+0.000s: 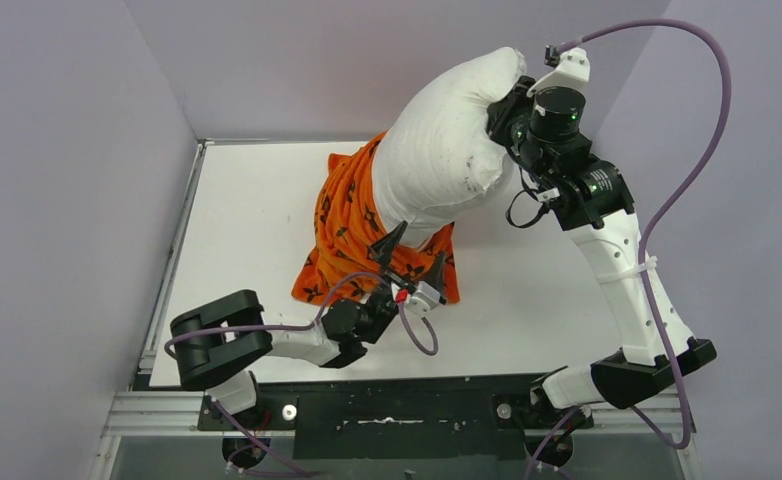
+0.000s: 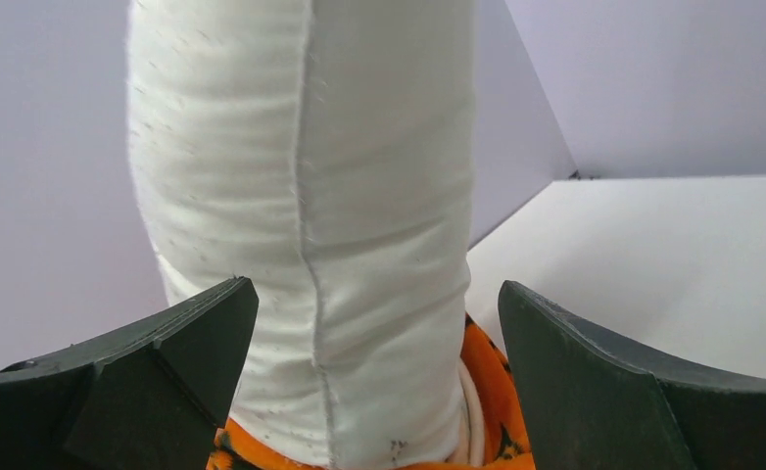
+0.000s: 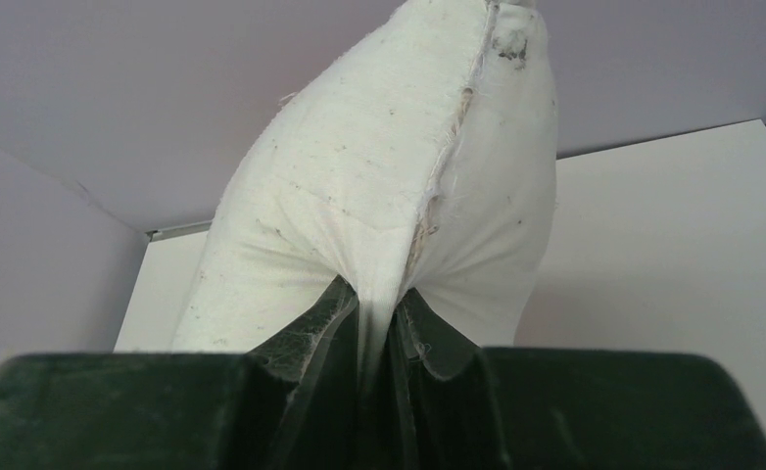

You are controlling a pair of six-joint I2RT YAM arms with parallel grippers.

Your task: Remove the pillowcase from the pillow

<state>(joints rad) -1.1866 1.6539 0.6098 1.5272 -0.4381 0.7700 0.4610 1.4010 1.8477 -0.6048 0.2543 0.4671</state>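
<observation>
Now the right gripper (image 3: 374,299) is pressed together on a fold of the white pillow (image 1: 437,150) at its seam and holds it lifted above the table (image 1: 237,230). The left gripper (image 2: 379,313) is spread wide, one finger on each side of the pillow. The orange pillowcase (image 1: 339,225) covers only the pillow's lower end, bunched on the table

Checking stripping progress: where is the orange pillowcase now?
In the top view the pillowcase is bunched around the lower end of the pillow, left of centre, by the open left gripper.
</observation>
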